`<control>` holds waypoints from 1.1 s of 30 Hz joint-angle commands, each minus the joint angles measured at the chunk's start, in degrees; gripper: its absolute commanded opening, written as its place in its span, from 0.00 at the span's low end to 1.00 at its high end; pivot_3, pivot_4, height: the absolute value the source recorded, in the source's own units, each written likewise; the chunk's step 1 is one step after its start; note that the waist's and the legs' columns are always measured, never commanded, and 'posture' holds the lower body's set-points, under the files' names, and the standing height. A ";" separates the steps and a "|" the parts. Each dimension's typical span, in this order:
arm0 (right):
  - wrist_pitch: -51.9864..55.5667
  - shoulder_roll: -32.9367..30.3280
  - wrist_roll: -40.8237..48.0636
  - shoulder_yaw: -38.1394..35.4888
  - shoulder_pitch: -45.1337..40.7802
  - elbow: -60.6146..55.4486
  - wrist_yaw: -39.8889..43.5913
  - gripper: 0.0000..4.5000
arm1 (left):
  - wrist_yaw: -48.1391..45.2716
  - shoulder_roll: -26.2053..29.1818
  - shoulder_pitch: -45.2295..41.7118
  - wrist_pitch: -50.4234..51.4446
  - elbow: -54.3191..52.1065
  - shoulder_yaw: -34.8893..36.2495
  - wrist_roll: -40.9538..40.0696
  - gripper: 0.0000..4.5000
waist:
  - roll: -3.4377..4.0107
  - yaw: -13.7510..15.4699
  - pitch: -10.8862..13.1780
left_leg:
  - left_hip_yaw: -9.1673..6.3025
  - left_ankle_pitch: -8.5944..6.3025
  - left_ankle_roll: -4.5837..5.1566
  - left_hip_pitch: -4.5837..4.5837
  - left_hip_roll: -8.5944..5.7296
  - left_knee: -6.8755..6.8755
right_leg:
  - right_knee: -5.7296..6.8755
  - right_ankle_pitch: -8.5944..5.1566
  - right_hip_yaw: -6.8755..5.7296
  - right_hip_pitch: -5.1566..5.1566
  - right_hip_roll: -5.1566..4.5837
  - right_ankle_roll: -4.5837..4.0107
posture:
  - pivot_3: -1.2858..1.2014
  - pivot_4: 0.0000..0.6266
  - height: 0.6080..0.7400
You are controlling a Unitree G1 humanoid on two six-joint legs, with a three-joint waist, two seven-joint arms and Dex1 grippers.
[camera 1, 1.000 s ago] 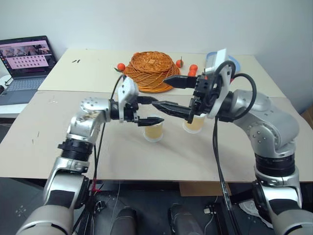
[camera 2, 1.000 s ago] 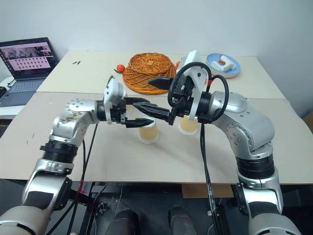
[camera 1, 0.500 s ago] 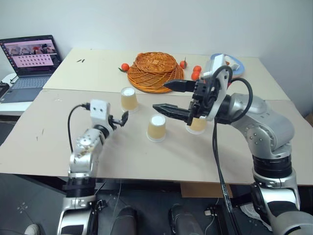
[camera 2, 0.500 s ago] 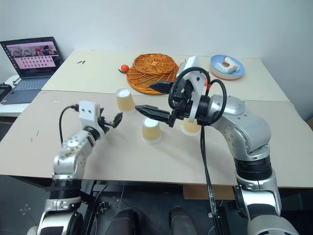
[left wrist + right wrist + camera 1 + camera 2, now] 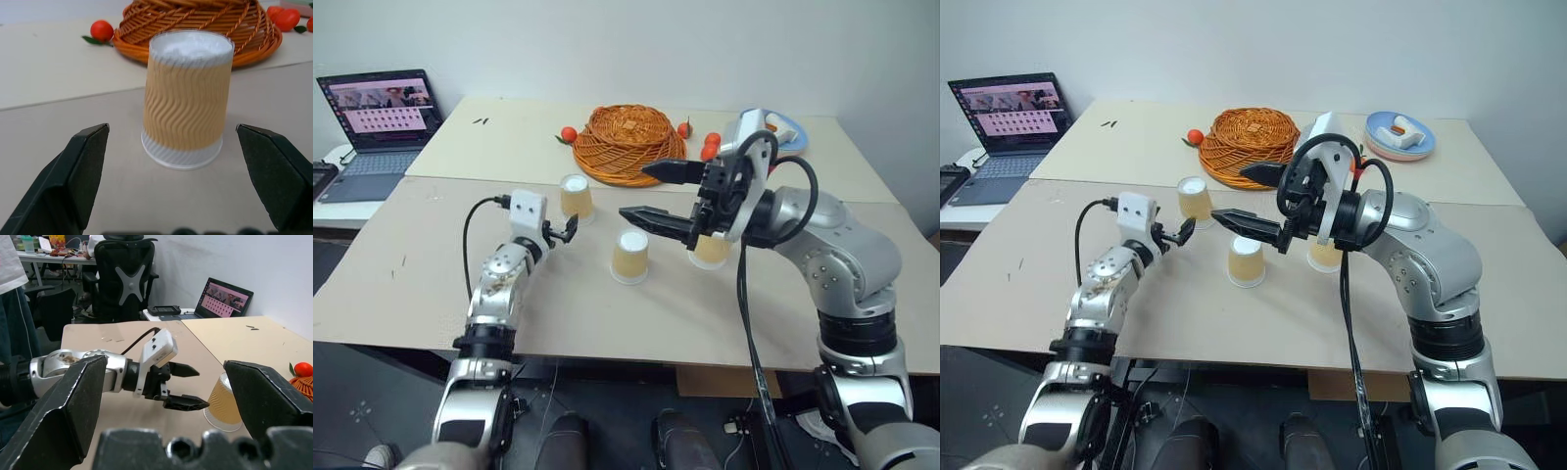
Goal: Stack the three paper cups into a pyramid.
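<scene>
Left hand (image 5: pixel 564 231) points level at the upside-down cup (image 5: pixel 576 198) nearest the basket (image 5: pixel 628 143), its two black fingers (image 5: pixel 78 171) spread wide with nothing between them; in the wrist view the cup (image 5: pixel 186 98) stands just ahead of the fingertips, centred in the gap but not touched. Right hand (image 5: pixel 651 192) hangs above the middle of the worktop (image 5: pixel 411 284), pointing toward the robot's left, its fingers also spread wide and empty, side by side, one farther back than the other. Below and just in front of the nearer finger stands a second cup (image 5: pixel 630 257), upside down on its rim, white base up. A third cup (image 5: pixel 711 251) sits close to the right of it, partly hidden behind the right hand. All three cups rest on the worktop apart from one another, none stacked. Behind the first cup the wicker basket lies overturned, with small oranges (image 5: pixel 568 134) beside it on both sides. A blue plate (image 5: pixel 1400 136) sits at the far right, and an open laptop (image 5: pixel 380 118) stands at the far left on a lower surface. In the right wrist view an office chair (image 5: pixel 128 279) stands beyond the worktop.
</scene>
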 commanded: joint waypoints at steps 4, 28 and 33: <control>-1.05 -0.17 0.39 -1.76 -0.11 -1.50 -0.57 1.00 | -2.62 0.09 -8.28 -5.35 10.52 -0.76 0.22 0.98 | 0.00 0.00 0.00 | 0.00 0.00 0.00 -0.01 0.00 0.00 | 0.00 0.00 -0.01 0.00 0.00 0.01 | 0.52 0.24 0.48; -1.14 -0.47 0.19 -2.05 0.31 -1.66 -1.31 1.00 | -4.47 -0.52 -22.30 -14.24 34.88 0.15 0.10 0.98 | -0.02 -0.07 0.03 | -0.03 0.00 0.00 -0.11 -0.03 -0.01 | 0.01 -0.04 -0.03 -0.07 0.00 0.06 | 0.52 0.24 0.48; -1.18 -0.50 0.15 -2.03 0.47 -1.79 -1.55 1.00 | -4.68 -0.52 -22.63 -14.76 35.70 0.54 0.06 0.87 | -0.02 -0.07 0.03 | -0.03 0.00 0.00 -0.12 -0.03 -0.01 | 0.01 -0.04 -0.03 -0.08 0.00 0.06 | 0.52 0.24 0.48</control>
